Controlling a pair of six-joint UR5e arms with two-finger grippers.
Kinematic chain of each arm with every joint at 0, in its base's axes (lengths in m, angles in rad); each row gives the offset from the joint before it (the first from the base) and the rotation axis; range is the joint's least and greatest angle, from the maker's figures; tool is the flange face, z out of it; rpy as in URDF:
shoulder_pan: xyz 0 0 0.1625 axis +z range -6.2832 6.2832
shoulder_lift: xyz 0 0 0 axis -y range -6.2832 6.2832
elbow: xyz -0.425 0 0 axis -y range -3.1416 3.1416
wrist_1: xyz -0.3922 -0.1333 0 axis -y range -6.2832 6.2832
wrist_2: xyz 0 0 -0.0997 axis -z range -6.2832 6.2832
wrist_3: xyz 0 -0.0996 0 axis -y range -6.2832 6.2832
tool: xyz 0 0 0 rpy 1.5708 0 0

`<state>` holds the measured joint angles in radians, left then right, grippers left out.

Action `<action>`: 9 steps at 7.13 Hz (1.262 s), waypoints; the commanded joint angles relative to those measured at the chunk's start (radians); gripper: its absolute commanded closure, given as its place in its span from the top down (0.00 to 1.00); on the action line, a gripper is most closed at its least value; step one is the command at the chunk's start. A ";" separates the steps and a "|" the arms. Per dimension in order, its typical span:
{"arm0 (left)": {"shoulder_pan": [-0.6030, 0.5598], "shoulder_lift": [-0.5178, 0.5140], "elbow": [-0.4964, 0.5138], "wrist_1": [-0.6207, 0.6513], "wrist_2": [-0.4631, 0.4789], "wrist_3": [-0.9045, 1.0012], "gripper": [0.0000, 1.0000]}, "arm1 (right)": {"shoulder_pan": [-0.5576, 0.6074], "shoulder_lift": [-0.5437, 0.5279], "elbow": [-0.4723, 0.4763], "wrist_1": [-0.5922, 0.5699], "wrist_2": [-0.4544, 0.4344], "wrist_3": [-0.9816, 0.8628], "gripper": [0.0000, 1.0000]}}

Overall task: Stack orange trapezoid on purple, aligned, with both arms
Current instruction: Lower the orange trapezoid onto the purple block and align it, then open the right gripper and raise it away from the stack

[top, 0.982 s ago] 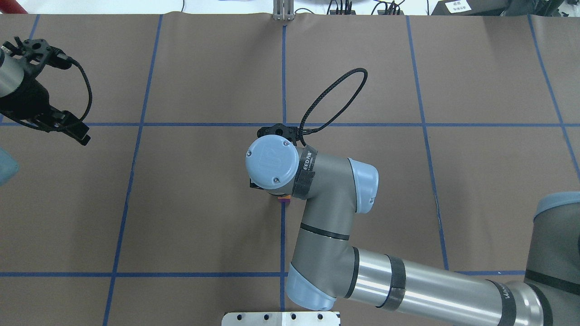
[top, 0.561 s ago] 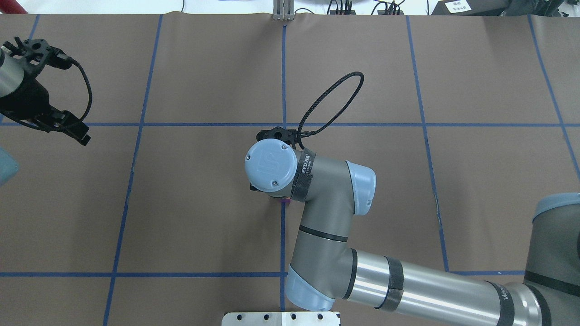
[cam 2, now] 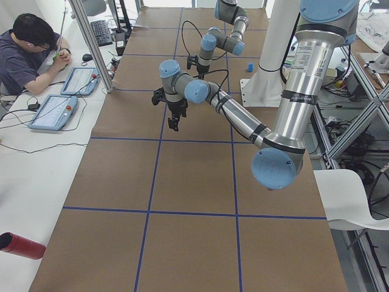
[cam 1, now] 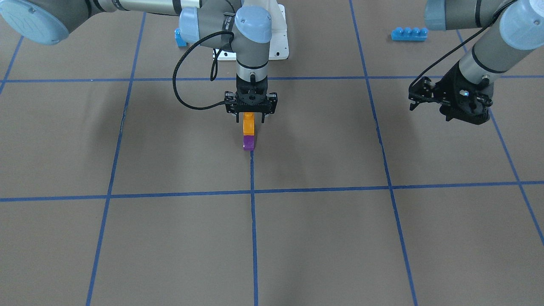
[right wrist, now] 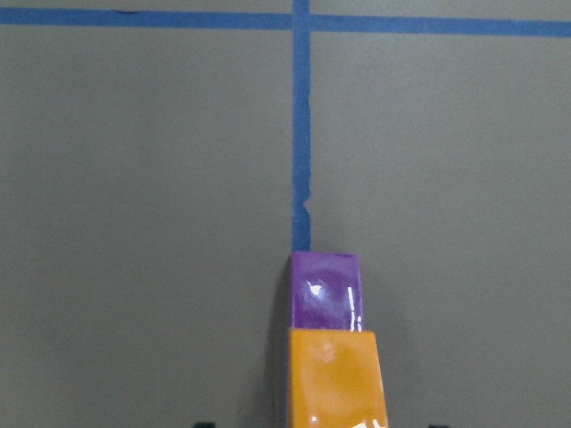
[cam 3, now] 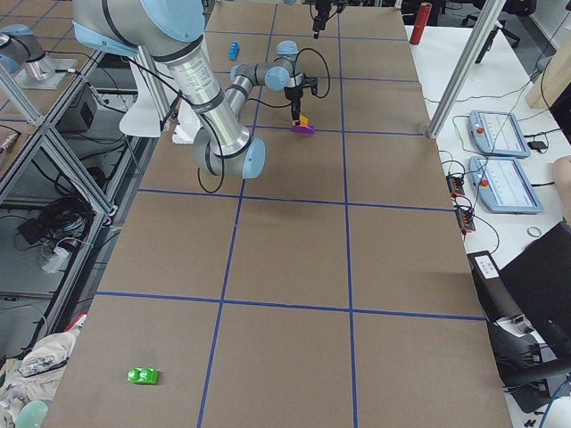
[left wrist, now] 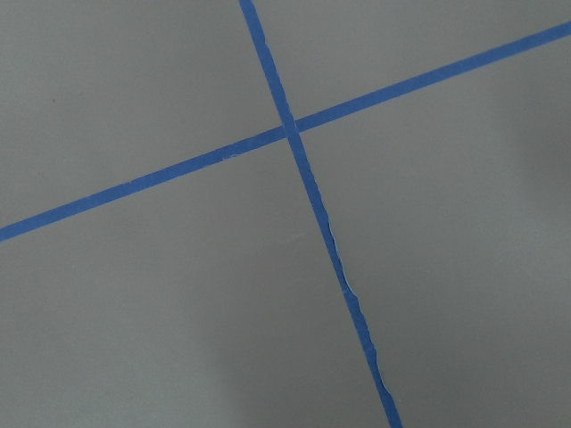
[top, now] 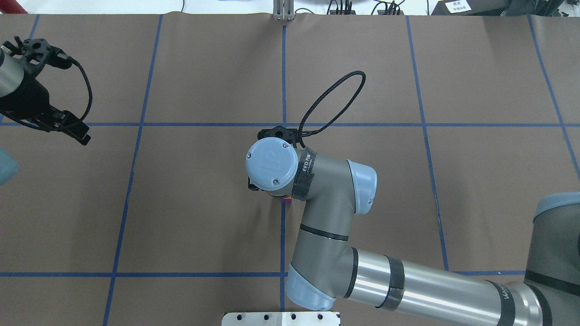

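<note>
Standing squarely on the small glossy dark-purple plastic block point(cam 1: 248, 143), the small glossy orange plastic trapezoid block point(cam 1: 248, 126) looked lined up with it. The right arm's black gripper point(cam 1: 250, 120) hovered just above the purple block, jaws spread to either side of the orange top, not touching. The left arm's black gripper point(cam 1: 418, 100) hung well apart from the purple block; its jaws were spread wide.

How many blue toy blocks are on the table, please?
2: a long four-stud blue plastic brick near the left arm, a small blue plastic block beside the white pedestal; others may be hidden.
</note>
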<state>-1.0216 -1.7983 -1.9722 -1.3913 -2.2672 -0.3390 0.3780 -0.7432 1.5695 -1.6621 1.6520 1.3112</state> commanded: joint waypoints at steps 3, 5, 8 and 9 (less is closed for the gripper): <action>-0.008 0.016 -0.002 -0.002 0.009 0.018 1.00 | 0.203 -0.014 0.082 -0.042 0.217 -0.053 1.00; -0.084 0.051 0.006 0.003 0.006 0.137 1.00 | 0.361 -0.136 0.226 -0.157 0.320 -0.310 1.00; -0.323 0.114 0.128 0.005 0.002 0.485 1.00 | 0.689 -0.477 0.291 -0.148 0.465 -0.903 1.00; -0.395 0.125 0.184 0.006 0.002 0.591 1.00 | 0.787 -0.546 0.276 -0.148 0.489 -1.091 1.00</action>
<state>-1.3228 -1.6913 -1.8525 -1.3862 -2.2649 0.1159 1.0374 -1.1893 1.8532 -1.8095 2.1052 0.4624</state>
